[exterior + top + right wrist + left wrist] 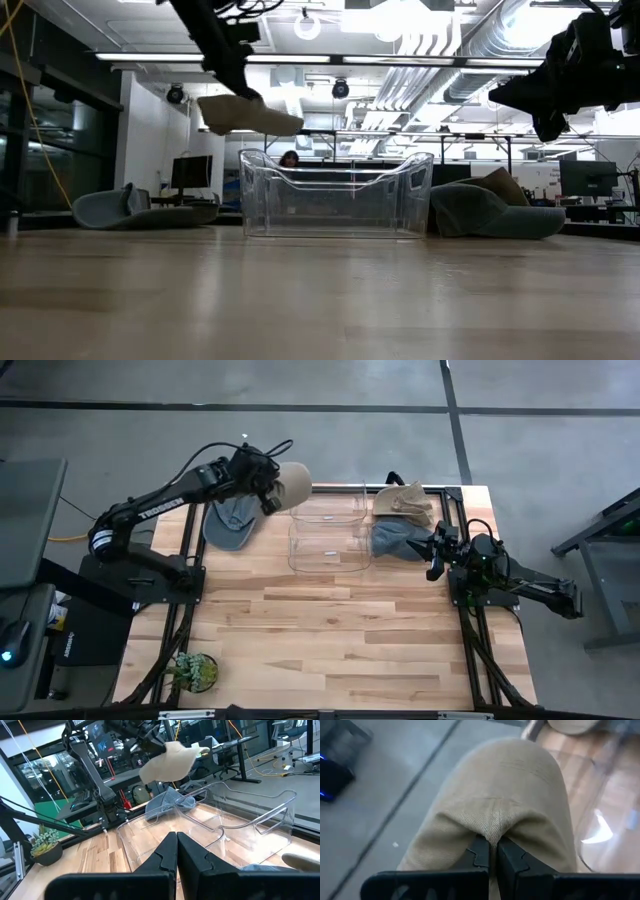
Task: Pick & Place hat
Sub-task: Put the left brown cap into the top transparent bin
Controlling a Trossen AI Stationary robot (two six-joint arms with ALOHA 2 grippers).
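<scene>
Beige hat (291,486) pinched in left tool (268,488), above clear bin (328,530)

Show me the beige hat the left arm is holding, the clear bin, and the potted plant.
beige hat (291,486), high view, on its crown.
clear bin (335,196), low view, on its front wall.
potted plant (192,672), high view, on its leaves.

Grey concrete floor (540,470) crossed by dark seams surrounds the light wooden table (330,630). Beyond it, an open workshop: white ceiling ducts (470,40), strip lights (300,58), desks carrying monitors (190,172), one seated person (290,158).
</scene>
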